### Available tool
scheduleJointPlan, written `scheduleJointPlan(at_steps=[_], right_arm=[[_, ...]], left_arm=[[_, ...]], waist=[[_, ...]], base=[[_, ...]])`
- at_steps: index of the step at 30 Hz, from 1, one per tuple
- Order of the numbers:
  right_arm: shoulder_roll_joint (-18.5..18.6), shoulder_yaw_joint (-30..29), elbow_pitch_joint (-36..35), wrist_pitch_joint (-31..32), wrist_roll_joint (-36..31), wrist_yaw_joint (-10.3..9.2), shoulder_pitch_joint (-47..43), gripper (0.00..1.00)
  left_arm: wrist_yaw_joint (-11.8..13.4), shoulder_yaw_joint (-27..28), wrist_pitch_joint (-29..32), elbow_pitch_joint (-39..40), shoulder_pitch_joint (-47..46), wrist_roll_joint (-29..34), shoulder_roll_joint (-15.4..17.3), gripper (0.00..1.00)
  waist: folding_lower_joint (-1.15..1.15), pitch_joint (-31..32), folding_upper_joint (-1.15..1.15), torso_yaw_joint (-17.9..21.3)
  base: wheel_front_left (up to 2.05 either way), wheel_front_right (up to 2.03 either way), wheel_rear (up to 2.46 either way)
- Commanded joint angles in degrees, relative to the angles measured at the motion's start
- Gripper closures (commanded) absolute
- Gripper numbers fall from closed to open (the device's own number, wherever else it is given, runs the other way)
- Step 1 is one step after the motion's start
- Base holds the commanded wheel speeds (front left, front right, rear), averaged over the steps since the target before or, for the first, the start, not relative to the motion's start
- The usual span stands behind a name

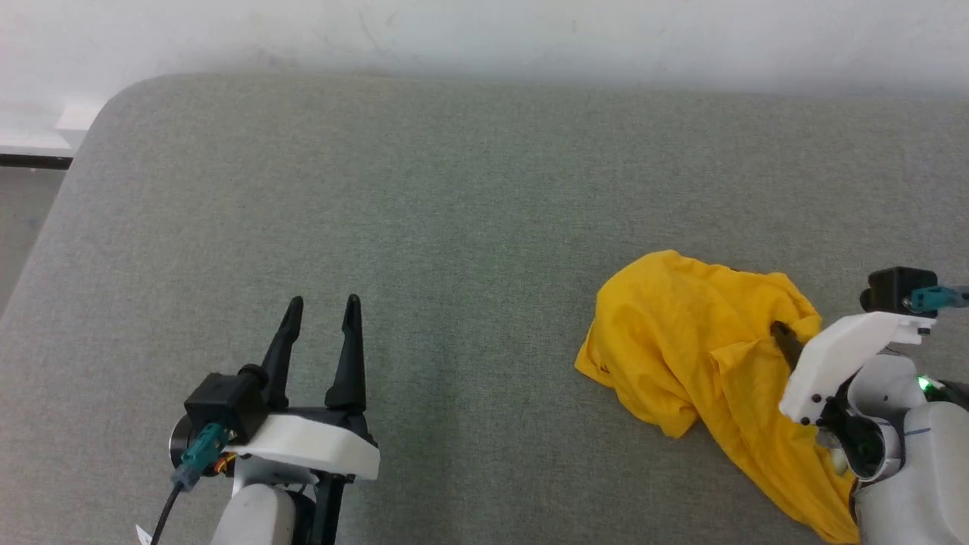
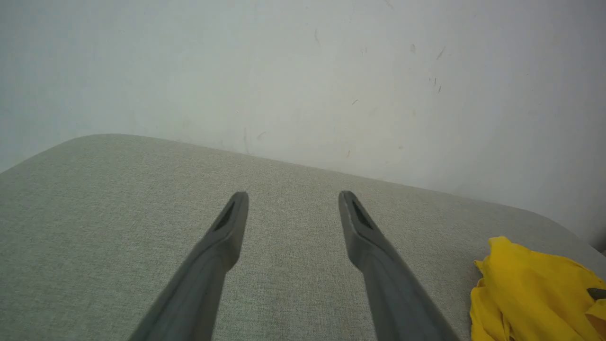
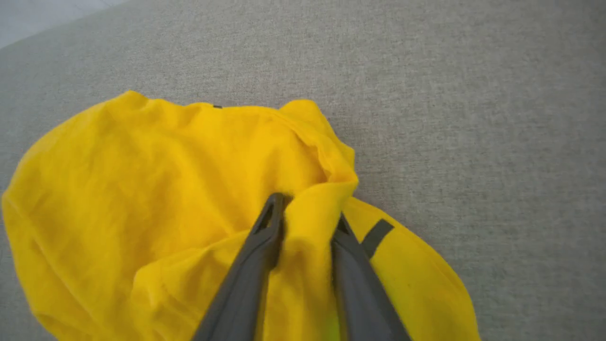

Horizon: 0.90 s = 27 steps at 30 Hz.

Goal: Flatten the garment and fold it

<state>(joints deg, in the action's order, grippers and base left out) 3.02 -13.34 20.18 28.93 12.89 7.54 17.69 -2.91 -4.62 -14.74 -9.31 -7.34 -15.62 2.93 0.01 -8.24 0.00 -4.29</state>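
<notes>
Garment place: I see the garment [image 1: 681, 325] bunched in a heap on the right side of the surface [image 1: 454, 189], toward the near edge. A tail of it runs down under my right wrist.

Right hand: the right hand [image 3: 308, 208] is dug into the heap, with a raised ridge of yellow cloth standing between its two fingers. The fingers sit a little apart, and I cannot tell whether they are pinching that ridge or only straddling it.

Why there: I judge that ridge to be a hem or sleeve edge. It would be a sensible place to lift from so the heap can fall open.

Left hand: the left hand [image 1: 324, 303] is released, its fingers spread, over bare surface well apart from the garment. I judge it is waiting there for a second edge to take.

Cloth: thin, soft and matte mustard-yellow, creased in loose rolls, with a short dark stripe [image 3: 376, 237] just beside the right finger.

Surface: grey-green woven covering with a fine felt-like grain and a rounded far-left corner. It should give enough friction for smoothing.

Backdrop: a plain pale wall [image 1: 484, 30], lightly scuffed.

Progress: flattening has barely begun and no fold is made.
</notes>
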Motion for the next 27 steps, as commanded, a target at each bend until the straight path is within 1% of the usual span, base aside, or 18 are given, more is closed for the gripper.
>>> scheduleJointPlan(at_steps=[1, 3, 5, 8, 10, 14, 16, 18, 19, 20, 21, 24, 27], right_arm=[[-0.1, 0.6, -0.4, -0.2, -0.1, -0.05, 0.6, 1.0], [-0.1, 2.2, -1.9, -0.5, 1.4, -0.05, 0.0, 1.0], [-0.1, 4.9, -4.6, -0.7, 4.5, -0.05, -1.3, 1.0], [-0.1, 11.7, -11.3, 1.2, 11.9, -0.05, -5.1, 1.0], [-0.1, 17.1, -16.5, 4.9, 14.4, -0.05, -9.0, 1.0], [0.4, 25.7, -25.1, 13.5, 15.3, -0.05, -17.7, 1.0], [1.2, 28.7, -27.3, 16.9, 15.1, -0.05, -21.5, 1.0], [1.7, 30.1, -28.4, 18.6, 14.3, -0.05, -24.3, 1.0], [1.9, 30.0, -28.7, 18.1, 13.0, -0.05, -25.1, 0.69], [2.0, 29.8, -29.0, 17.2, 11.4, -0.05, -25.6, 0.12], [1.9, 29.2, -29.0, 16.1, 10.1, -0.05, -26.1, 0.0], [0.8, 26.8, -30.2, 9.6, 9.0, -0.05, -26.4, 0.0], [0.2, 22.7, -31.9, -0.7, 8.0, -0.05, -25.2, 0.0]], left_arm=[[0.0, 0.0, -0.3, -0.1, -0.7, 0.3, 0.0, 0.0], [0.0, -0.1, -0.3, -0.4, -0.5, 0.2, 0.0, 0.0], [0.0, -0.1, -0.3, -0.8, -0.2, 0.2, 0.0, 0.0], [0.0, 0.3, -0.3, -1.2, 0.4, 0.2, 0.0, 0.0], [0.0, 0.5, -0.3, -1.4, 0.8, 0.3, 0.0, 0.0], [-0.1, 0.7, -0.3, -1.6, 1.3, 0.6, 0.0, 0.0], [-0.2, 0.8, -0.3, -1.5, 1.5, 0.6, 0.0, 0.0], [-0.4, 0.7, -0.3, -1.6, 1.7, 0.7, 0.0, 0.0], [-0.4, 0.6, -0.3, -1.7, 1.7, 0.7, 0.0, 0.0], [-0.5, 0.6, -0.3, -1.8, 1.7, 0.7, 0.0, 0.0], [-0.6, 0.6, -0.3, -1.9, 1.8, 0.7, 0.0, 0.0], [-0.7, 0.3, -0.3, -2.3, 2.1, 0.8, -0.1, 0.0], [-0.9, -0.3, -0.3, -2.7, 2.3, 1.0, -0.1, 0.0]], waist=[[-0.01, 0.2, 0.0, -0.2], [-0.01, 0.8, 0.0, -0.3], [-0.01, 1.7, 0.0, -0.4], [-0.01, 3.2, 0.0, -0.3], [-0.01, 4.2, 0.0, -0.2], [-0.01, 5.4, 0.0, 0.1], [-0.01, 5.7, 0.0, 0.4], [-0.01, 5.8, 0.0, 0.6], [-0.01, 5.8, 0.0, 0.8], [-0.01, 5.9, 0.0, 0.9], [-0.01, 6.1, 0.0, 1.0], [-0.01, 6.6, 0.0, 1.3], [-0.01, 7.2, 0.0, 1.7]], base=[[0.0, 0.0, 0.0], [0.0, 0.0, 0.0], [0.0, 0.0, 0.0], [0.0, 0.0, 0.0], [0.0, 0.0, 0.0], [0.0, 0.0, 0.0], [0.0, 0.0, 0.0], [0.0, 0.0, 0.0], [0.0, 0.0, 0.0], [0.0, 0.0, 0.0], [0.0, 0.0, 0.0], [0.0, 0.0, 0.0], [0.0, 0.0, 0.0]])
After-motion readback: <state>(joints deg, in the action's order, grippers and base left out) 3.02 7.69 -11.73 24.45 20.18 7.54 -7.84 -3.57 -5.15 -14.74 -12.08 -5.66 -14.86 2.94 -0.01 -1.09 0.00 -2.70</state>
